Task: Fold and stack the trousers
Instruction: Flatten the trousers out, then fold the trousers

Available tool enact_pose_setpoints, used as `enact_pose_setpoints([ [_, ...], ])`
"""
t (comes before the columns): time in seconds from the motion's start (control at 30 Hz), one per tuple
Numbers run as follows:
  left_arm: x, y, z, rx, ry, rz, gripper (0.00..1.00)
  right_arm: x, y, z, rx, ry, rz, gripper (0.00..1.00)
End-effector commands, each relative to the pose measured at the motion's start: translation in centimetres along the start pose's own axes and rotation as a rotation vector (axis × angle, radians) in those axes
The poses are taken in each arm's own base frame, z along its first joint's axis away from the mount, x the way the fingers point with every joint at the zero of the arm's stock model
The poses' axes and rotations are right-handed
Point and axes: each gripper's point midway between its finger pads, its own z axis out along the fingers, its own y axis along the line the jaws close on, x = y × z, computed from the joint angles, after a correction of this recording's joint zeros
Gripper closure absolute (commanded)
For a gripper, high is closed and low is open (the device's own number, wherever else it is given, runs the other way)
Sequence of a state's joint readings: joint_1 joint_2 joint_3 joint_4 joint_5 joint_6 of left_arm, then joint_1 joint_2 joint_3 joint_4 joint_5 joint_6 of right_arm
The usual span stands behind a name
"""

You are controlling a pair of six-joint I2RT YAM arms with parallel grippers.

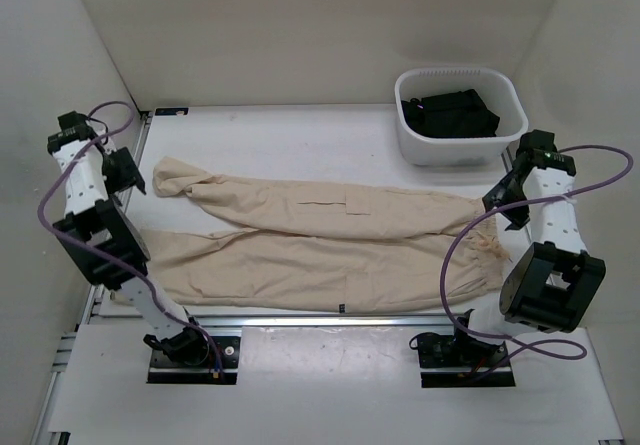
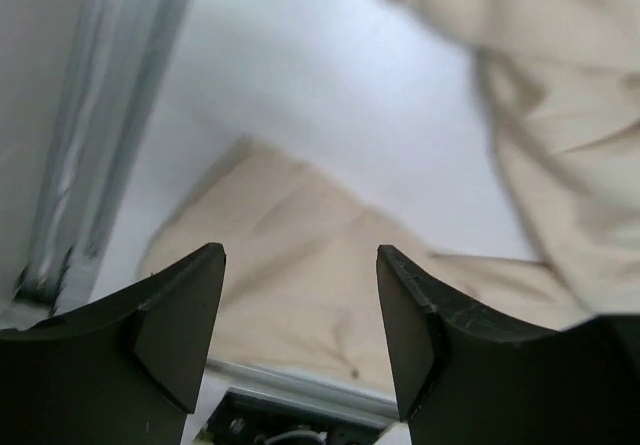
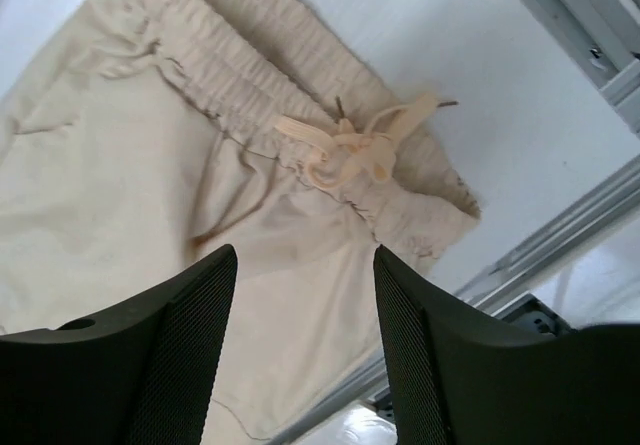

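Observation:
The beige trousers (image 1: 320, 235) lie spread flat across the table, legs running left, gathered waist at the right. The far leg's cuff is bunched at the left (image 1: 175, 180). My left gripper (image 1: 128, 173) hovers open and empty above the leg ends; its view shows the near leg's cuff (image 2: 300, 265) below the fingers (image 2: 185, 325). My right gripper (image 1: 505, 200) hovers open and empty above the waist; its view shows the waistband and tied drawstring (image 3: 350, 145) beyond the fingers (image 3: 190, 355).
A white tub (image 1: 460, 115) holding dark clothing stands at the back right, close to the right arm. An aluminium rail (image 1: 330, 317) runs along the table's near edge. White walls close in the left, back and right sides.

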State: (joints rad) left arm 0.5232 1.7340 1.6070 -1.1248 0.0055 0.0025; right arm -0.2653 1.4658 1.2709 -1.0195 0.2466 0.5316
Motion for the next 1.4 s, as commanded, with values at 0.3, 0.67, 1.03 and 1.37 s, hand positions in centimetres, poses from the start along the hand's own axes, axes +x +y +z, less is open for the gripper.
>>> enact_pose_setpoints([
  [0.3, -5.8, -6.7, 11.1, 0.299, 0.108, 0.018, 0.26, -3.6, 4.9, 0.8, -0.080, -0.114, 0.061, 0.39],
  [0.67, -6.8, -8.5, 15.7, 0.315, 0.078, 0.055, 0.23, -4.6, 6.7, 3.5, -0.092, -0.095, 0.049, 0.38],
  [1.03, -5.8, -8.5, 13.7, 0.345, 0.066, 0.047, 0.86, -7.4, 8.7, 10.2, 0.057, -0.036, 0.134, 0.40],
  [1.37, -5.6, -5.5, 9.1, 0.246, 0.017, 0.028, 0.86, -4.1, 6.6, 15.3, 0.192, 0.040, 0.125, 0.86],
])
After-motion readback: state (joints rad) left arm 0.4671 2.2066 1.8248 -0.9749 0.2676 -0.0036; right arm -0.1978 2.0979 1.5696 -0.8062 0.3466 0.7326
